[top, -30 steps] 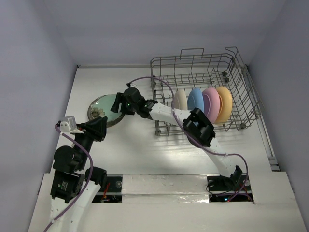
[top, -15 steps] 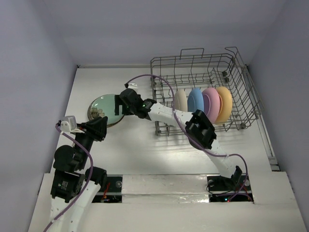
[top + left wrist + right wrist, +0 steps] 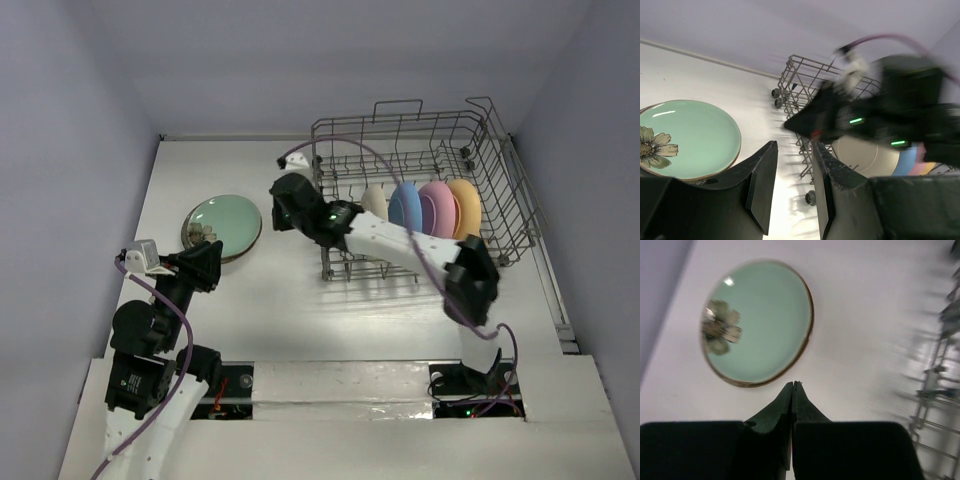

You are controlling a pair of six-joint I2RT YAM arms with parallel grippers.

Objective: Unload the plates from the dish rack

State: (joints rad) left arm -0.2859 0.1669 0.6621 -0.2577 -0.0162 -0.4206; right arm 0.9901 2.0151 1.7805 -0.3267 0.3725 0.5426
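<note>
Right wrist: right claw (image 3: pixel 792 385) closed, empty; mint plate (image 3: pixel 760 320) just ahead.
Left claw (image 3: pixel 792 150): part-spread, empty.
Risk: closed tips may clip rack (image 3: pixel 495 200) beside it, toppling cream plate (image 3: pixel 374 199).

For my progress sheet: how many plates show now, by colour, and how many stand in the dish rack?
Cream plate: 1, in the dish rack
Sky blue plate: 1, in rack
Pink plate: 1, in rack
Orange-yellow plate: 1, in rack
Mint green plate: 1, on the table, atop others too hidden to count
Total: 5 countable, 4 in rack
</note>
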